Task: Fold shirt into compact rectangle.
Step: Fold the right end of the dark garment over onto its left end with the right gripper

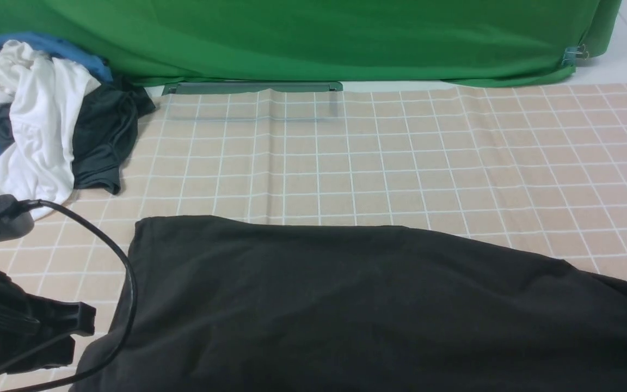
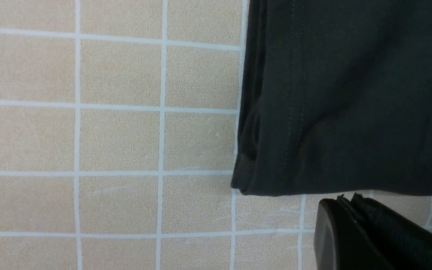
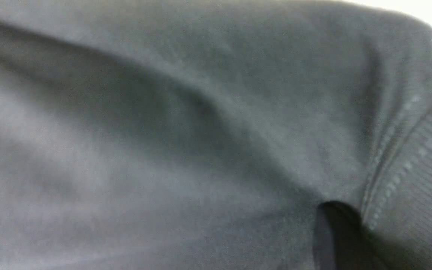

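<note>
The black shirt [image 1: 346,305] lies on the checked cloth as a long folded band across the front, plain side up, with no print showing. Its right end runs off the picture's right edge. My left gripper [image 2: 347,200] is shut and empty, a little off the shirt's hemmed corner [image 2: 246,183]; in the front view this arm [image 1: 19,321] sits at the lower left. The right wrist view is filled with shirt fabric [image 3: 163,131]. One dark finger [image 3: 332,236] pokes out against the ribbed collar [image 3: 418,180], with cloth bunched round it, so the right gripper looks shut on the shirt.
A heap of white, blue and dark grey clothes [image 1: 36,109] lies at the back left. A green backdrop cloth [image 1: 313,38] hangs along the far edge. A black cable [image 1: 123,261] loops from the left arm over the shirt's left edge. The checked tablecloth [image 1: 400,152] covers the table.
</note>
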Robot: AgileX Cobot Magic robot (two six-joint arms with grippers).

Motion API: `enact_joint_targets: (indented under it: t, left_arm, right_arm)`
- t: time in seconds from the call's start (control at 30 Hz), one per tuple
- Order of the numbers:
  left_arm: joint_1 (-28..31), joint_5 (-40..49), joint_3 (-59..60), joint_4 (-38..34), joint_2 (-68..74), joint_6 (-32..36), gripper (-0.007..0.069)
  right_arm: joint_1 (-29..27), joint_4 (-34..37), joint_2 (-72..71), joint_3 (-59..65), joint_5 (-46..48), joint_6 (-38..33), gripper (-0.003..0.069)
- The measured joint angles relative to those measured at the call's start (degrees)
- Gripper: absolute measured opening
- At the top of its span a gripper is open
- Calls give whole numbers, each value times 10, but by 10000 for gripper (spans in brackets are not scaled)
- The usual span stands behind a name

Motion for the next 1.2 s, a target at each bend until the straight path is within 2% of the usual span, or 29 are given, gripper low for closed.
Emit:
enact_joint_targets:
  t: [0.23,0.33,0.47,0.5,0.53,0.57,0.6,0.7,0.83,0.87,0.9,1.03,1.2]
  left_arm:
    - [0,3,0,-17,-1,9,19]
    - [0,3,0,-18,-1,15,19]
    - [0,-1,0,-20,-1,16,19]
    - [0,-1,-1,-21,-1,16,19]
    - [0,-1,-1,-22,-1,16,19]
    - [0,-1,-5,-22,-1,16,19]
    - [0,0,-6,-22,-1,16,19]
    - [0,14,-31,-24,-1,16,19]
    - [0,37,-82,-26,-2,16,19]
    - [0,39,-85,-26,-2,16,19]
    - [0,44,-102,-27,-3,16,19]
    - [0,50,-143,-28,-10,16,19]
    - [0,51,-162,-28,-34,16,19]
  right_arm:
    - [-29,-52,-82,-65,81,29,89]
    - [-23,-29,-111,-110,129,23,91]
    - [20,20,-140,-154,175,19,91]
    - [49,47,-147,-166,182,17,91]
    - [54,47,-148,-168,182,17,91]
    - [94,76,-152,-180,185,14,91]
    - [99,83,-152,-182,185,15,91]
    - [199,140,-152,-200,175,27,91]
    - [330,201,-146,-217,118,48,91]
    - [341,205,-144,-219,109,50,91]
    - [380,219,-134,-228,90,58,91]
    - [476,240,-84,-255,39,73,91]
    - [549,249,-8,-304,-1,79,91]
